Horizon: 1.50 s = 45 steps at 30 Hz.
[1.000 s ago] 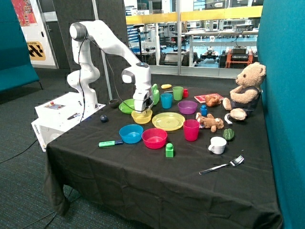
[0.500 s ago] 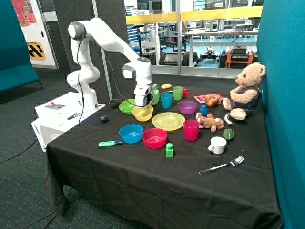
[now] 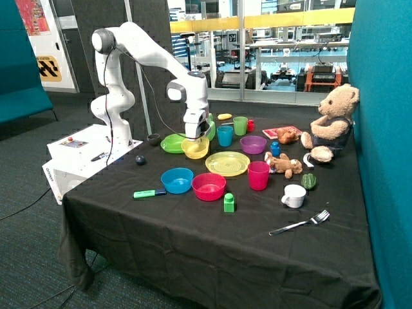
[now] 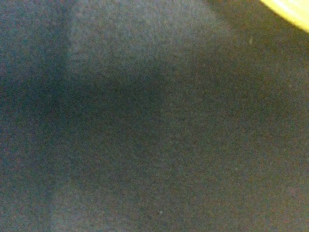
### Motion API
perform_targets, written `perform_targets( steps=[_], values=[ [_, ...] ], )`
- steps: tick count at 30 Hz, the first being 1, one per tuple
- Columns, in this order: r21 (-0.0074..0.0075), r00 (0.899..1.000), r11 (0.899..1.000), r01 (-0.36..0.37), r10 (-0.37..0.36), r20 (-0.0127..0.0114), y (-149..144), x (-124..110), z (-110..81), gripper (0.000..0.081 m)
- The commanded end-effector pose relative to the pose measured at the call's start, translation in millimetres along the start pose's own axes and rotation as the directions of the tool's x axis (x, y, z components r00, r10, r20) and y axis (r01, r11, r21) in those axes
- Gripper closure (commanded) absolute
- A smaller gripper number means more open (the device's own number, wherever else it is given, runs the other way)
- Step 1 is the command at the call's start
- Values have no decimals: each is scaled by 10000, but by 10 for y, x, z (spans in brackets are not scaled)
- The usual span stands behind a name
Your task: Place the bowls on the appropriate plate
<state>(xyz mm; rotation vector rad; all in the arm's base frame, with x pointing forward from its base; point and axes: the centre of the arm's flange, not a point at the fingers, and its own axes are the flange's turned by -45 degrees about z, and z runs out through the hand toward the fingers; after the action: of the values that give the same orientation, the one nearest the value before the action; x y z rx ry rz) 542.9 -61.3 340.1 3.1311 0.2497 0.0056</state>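
Bowl in hand: the small round shiny yellow plastic bowl [image 3: 196,149] hangs at the gripper [image 3: 195,137], lifted off the black tablecloth [image 3: 193,238].
Grip: closed on the bowl's rim, judging by how it hangs.
Key relation: the flat round yellow plastic plate [image 3: 227,163] lies just beside the bowl, on the side toward the brown teddy bear [image 3: 333,122]; the green plate [image 3: 170,143] sits on the bowl's opposite side.
Wrist view: only cloth and a yellow edge [image 4: 289,10].
Not yet placed: my judgement.

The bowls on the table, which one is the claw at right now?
The yellow bowl, right under the claw, beside the green plate. The blue, red and purple bowls sit apart from it.
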Motion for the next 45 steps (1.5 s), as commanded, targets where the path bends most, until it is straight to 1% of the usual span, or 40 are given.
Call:
perform_targets(
  steps=[1, 8, 12, 14, 20, 30, 39, 45],
  values=[
    [9, 9997, 9997, 224, -224, 35, -7, 176, -193, 808],
    [9, 9993, 9993, 363, -363, 35, -36, 367, -380, 808],
    [10, 9990, 9990, 441, -441, 35, -39, 487, -432, 808],
    [9, 9994, 9994, 345, -345, 35, -20, 562, -431, 808],
    [9, 9995, 9995, 314, -314, 35, 68, 763, -390, 808],
    [8, 10000, 10000, 75, -75, 35, 160, 933, -317, 808],
    [8, 10000, 10000, -39, 39, 35, 185, 1051, -139, 808],
    [8, 10000, 10000, 57, -57, 35, 164, 1154, -41, 808]
  ],
)
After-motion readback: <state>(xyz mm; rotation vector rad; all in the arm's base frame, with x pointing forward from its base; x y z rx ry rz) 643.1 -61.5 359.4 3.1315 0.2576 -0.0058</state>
